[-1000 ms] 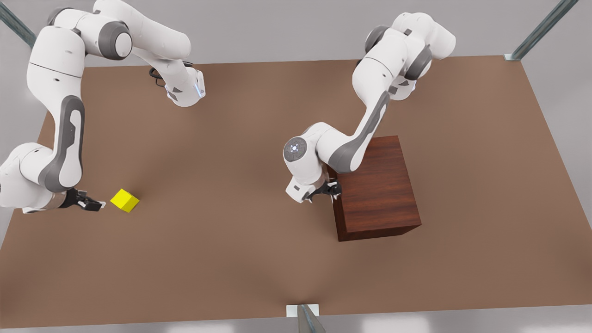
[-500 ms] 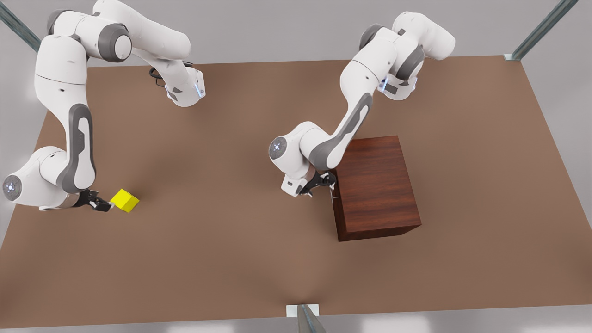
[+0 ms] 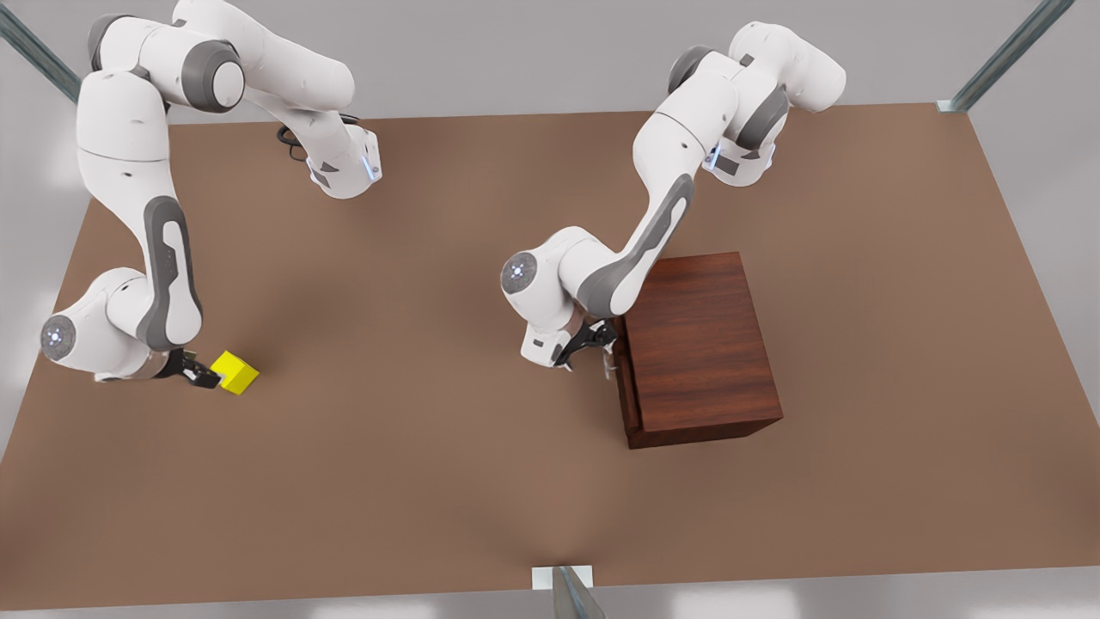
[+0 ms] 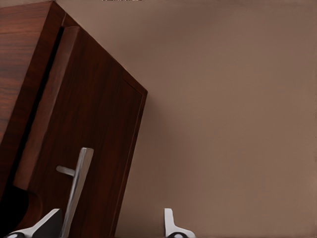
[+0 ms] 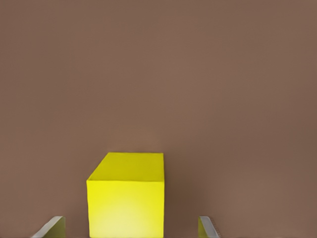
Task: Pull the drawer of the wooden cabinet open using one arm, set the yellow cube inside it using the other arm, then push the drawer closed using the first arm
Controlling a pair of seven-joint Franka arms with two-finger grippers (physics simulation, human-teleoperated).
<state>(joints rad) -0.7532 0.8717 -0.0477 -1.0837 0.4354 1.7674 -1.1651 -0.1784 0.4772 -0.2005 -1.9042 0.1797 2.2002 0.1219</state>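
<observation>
The wooden cabinet [image 3: 700, 344] stands on the table at the front view's right. Its drawer [image 3: 629, 391] juts out a little from the side facing the front view's left. My left gripper [image 3: 608, 340] is at that drawer front, open. In the left wrist view the silver handle [image 4: 79, 183] on the drawer [image 4: 94, 124] lies between the spread fingers of the left gripper [image 4: 110, 225], close to one finger. The yellow cube [image 3: 236, 372] rests on the table at the front view's left. My right gripper [image 3: 206, 376] is open, and the cube [image 5: 126, 196] sits between its fingertips [image 5: 52, 225], apart from both.
The brown table [image 3: 447, 447] stretches wide between the cube and the cabinet. Both arm bases stand at the far edge. Metal frame posts [image 3: 1005, 56] rise at the corners, and a bracket [image 3: 563, 580] sits at the near edge.
My right gripper slid toward the cube until its fingers straddle it. The left gripper drew back slightly from the cabinet, and the drawer front now stands out a little.
</observation>
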